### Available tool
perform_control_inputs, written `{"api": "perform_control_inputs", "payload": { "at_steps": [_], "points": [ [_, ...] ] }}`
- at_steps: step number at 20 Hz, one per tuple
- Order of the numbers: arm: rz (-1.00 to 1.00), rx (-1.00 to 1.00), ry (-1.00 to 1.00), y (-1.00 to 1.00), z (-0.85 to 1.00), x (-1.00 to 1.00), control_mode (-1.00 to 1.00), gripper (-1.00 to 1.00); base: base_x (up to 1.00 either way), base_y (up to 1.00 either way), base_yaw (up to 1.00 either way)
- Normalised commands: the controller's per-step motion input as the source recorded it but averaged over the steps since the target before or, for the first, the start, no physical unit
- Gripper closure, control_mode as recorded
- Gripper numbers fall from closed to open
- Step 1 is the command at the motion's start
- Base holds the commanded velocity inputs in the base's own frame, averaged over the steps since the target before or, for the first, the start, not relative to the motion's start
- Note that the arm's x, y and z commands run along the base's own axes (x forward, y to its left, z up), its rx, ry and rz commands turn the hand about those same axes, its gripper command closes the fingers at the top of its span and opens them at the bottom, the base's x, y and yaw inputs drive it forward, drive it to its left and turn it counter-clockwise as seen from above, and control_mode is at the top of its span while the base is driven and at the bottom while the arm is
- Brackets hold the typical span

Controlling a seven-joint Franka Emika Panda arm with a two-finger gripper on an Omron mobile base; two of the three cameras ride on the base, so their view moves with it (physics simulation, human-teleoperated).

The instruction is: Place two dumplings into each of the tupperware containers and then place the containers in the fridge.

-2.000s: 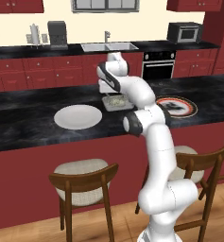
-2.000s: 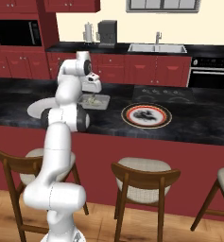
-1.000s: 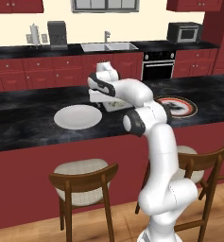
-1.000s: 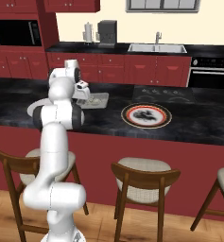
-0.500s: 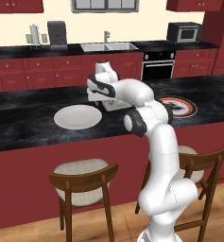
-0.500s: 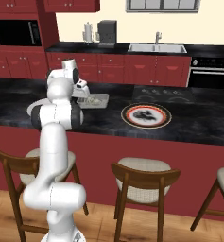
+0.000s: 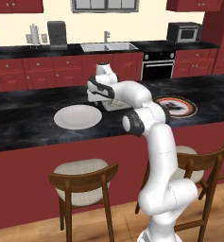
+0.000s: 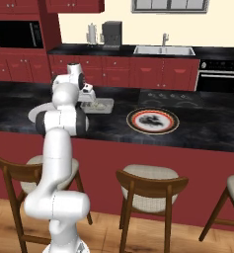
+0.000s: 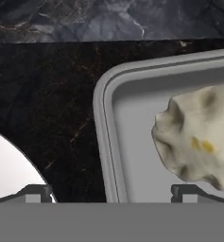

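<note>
- Hand view looks straight down on a container (image 9: 132,123), its rounded corner lying between the two tips of the claw (image 9: 108,191).
- One dumpling (image 9: 201,137) lies inside it, ahead and to the right of the claw, clear of both tips.
- Claw: spread wide and empty, one tip over the box floor, the other over the white plate (image 9: 9,175) at lower left.
- Left base view puts the claw (image 7: 100,97) low over the counter (image 7: 23,123), with the container (image 7: 114,105) just beside it and the white plate (image 7: 78,116) on its other side.
- Right base view shows the container (image 8: 101,105) just past the hand; whether a second box sits there is too small to tell.
- Red plate (image 8: 153,121) lies well apart from the claw.
- Progress, as I judge it: at least one dumpling is boxed; more dumplings and the fridge step are left.
</note>
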Motion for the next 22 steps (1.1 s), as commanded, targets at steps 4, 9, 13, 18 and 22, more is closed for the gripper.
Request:
{"api": "perform_control_inputs", "payload": {
  "at_steps": [4,9,13,18,22],
  "points": [
    [0.12,-0.01,0.09,0.0,-0.14,0.0,-1.0,-1.0,0.0,0.0,0.0],
    [0.13,-0.03,0.08,0.04,-0.21,0.0,-1.0,-1.0,0.0,0.0,0.0],
    [0.09,-0.03,0.1,0.1,-0.25,0.0,-1.0,-1.0,0.0,0.0,0.0],
    [0.04,0.0,0.11,0.12,-0.09,0.0,-1.0,1.0,0.0,0.0,0.0],
    [0.02,0.0,0.08,0.05,-0.01,0.0,-1.0,1.0,0.0,0.0,0.0]
  ]
}}
